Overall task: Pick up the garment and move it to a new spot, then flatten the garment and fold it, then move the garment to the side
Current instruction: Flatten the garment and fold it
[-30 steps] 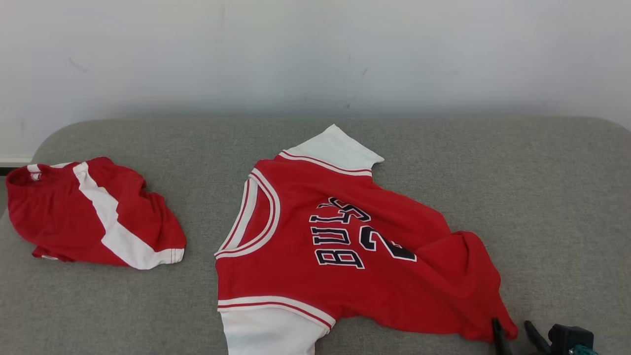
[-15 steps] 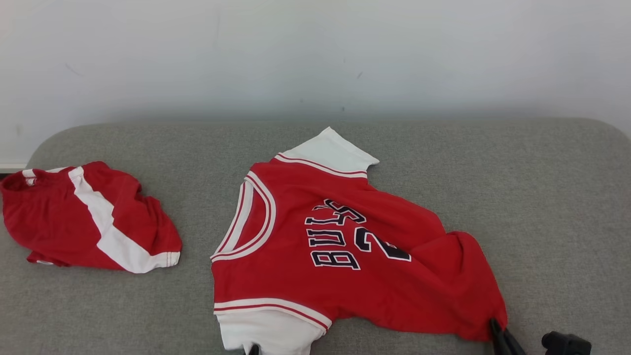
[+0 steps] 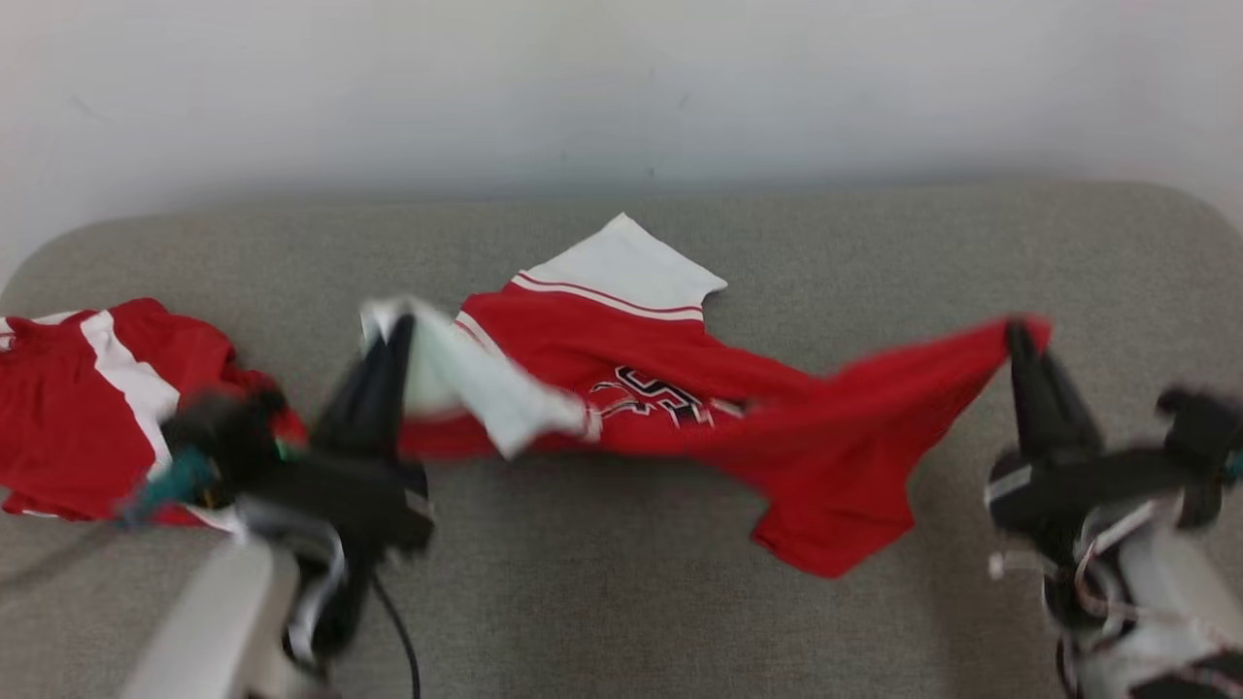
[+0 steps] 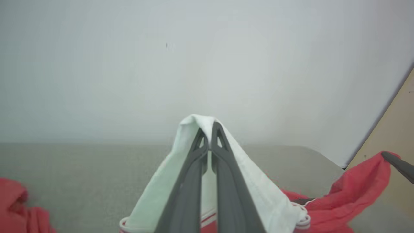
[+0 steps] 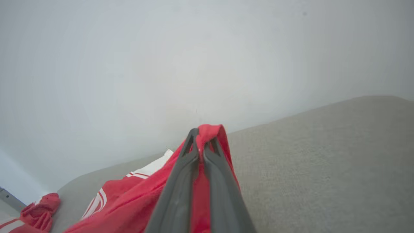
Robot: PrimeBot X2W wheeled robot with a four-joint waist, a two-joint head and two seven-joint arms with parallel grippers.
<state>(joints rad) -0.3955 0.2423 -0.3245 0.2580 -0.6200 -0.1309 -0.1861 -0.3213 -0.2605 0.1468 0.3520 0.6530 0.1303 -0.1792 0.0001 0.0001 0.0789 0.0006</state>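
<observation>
Far left, a pair of red shorts (image 3: 87,408) with a white stripe is lying bunched on the grey cushion (image 3: 621,602). Just beside them the jersey (image 3: 621,335) is stretching across the middle of the cushion: red body, white sleeves, dark lettering half buried in a fold. Its near edge is lifting off the cushion and sagging between my two grippers like a slack line. The far white sleeve is lying flat toward the wall (image 3: 621,87), and a red flap is drooping down right of centre. The head view is blurring, so the finer folds are hard to read.

Now my left gripper (image 3: 398,325): I'm pinching the near white sleeve, fingers pressed together, cloth draping over both sides of the tips, and the wrist view is showing that plainly. I'm holding it up, above the cushion.

Over on the right, my right gripper (image 3: 1020,335) is clamping the red bottom corner of the jersey, fingers closed tight on the fabric, which is wrapping over the tips. That corner is riding clear of the cushion too.
</observation>
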